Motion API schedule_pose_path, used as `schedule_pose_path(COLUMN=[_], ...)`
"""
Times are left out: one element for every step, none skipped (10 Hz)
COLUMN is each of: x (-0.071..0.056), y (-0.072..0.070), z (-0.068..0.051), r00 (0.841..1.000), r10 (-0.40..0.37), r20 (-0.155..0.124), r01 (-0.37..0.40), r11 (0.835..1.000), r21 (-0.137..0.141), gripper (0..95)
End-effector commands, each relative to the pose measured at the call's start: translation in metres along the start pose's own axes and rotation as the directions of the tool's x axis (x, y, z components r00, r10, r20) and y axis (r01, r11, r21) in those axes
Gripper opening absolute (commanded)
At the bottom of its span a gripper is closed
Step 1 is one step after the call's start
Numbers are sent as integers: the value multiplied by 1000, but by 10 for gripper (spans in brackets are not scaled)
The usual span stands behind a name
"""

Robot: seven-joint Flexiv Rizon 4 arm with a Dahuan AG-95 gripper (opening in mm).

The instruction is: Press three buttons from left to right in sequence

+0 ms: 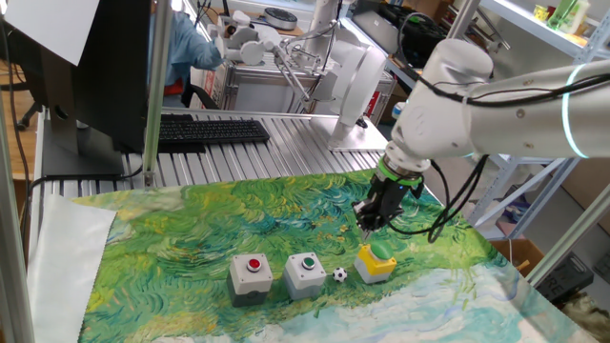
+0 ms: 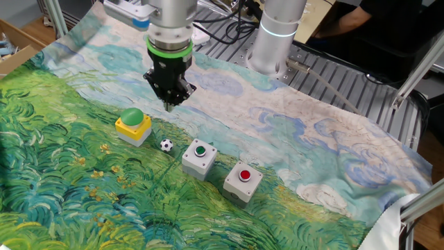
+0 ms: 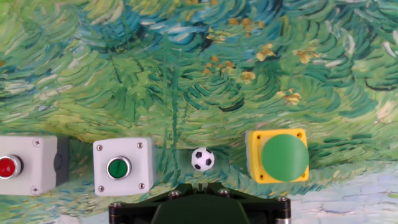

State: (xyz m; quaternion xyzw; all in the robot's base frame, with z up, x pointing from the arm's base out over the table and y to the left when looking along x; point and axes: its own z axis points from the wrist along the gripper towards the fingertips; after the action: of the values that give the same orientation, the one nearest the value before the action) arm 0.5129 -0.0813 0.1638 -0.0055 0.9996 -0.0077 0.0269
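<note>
One arm: white robot arm (image 1: 496,90) reaching down over the table (image 1: 191,238), which is covered by a painted cloth in green, blue and yellow swirls.
Fingers: black gripper (image 1: 368,221) (image 2: 170,104) pointing down, its tips coming to one narrow point in both fixed views; no gap shows between them, yet whether they are pressed together I cannot tell.
Fingers' place: above the cloth, near the yellow box and on its far side in one fixed view, touching nothing.
Yellow box with green button (image 1: 376,260) (image 2: 133,125) (image 3: 278,155): nearest the fingers, at one end of the row, with a large domed cap.
Soccer-patterned ball (image 1: 340,274) (image 2: 166,145) (image 3: 202,159): tiny, resting between the yellow box and the middle box, apart from both.
Grey box with green button (image 1: 305,272) (image 2: 200,157) (image 3: 122,166): middle of the row.
Grey box with red button (image 1: 251,276) (image 2: 243,180) (image 3: 28,165): other end of the row, farthest from the fingers.
In the way: nothing lies between the fingers and the yellow box.
Around: black keyboard (image 1: 212,131) on the bare ribbed metal beyond the cloth.
Writing: none readable.
Hand view only: all three boxes in a line seen from above, the red one cut by the frame edge; the gripper's black base fills the bottom edge with the tips showing in the middle.
Fixed views only: the fingers' height over the cloth.
</note>
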Motion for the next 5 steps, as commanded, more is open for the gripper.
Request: schedule_pose_path(x=[3, 0, -1, -1, 0], y=[1, 1, 1, 1, 1], z=[-2, -2, -2, -3, -4], r00=[1000, 999, 999, 999, 999], r10=[-23, -39, -39, -38, -34], r20=[-4, -10, -10, -12, -11], r01=[23, 39, 39, 38, 34], r11=[1000, 999, 999, 999, 999], r21=[-5, -6, -6, -5, -1], gripper=[0, 0, 0, 0, 0])
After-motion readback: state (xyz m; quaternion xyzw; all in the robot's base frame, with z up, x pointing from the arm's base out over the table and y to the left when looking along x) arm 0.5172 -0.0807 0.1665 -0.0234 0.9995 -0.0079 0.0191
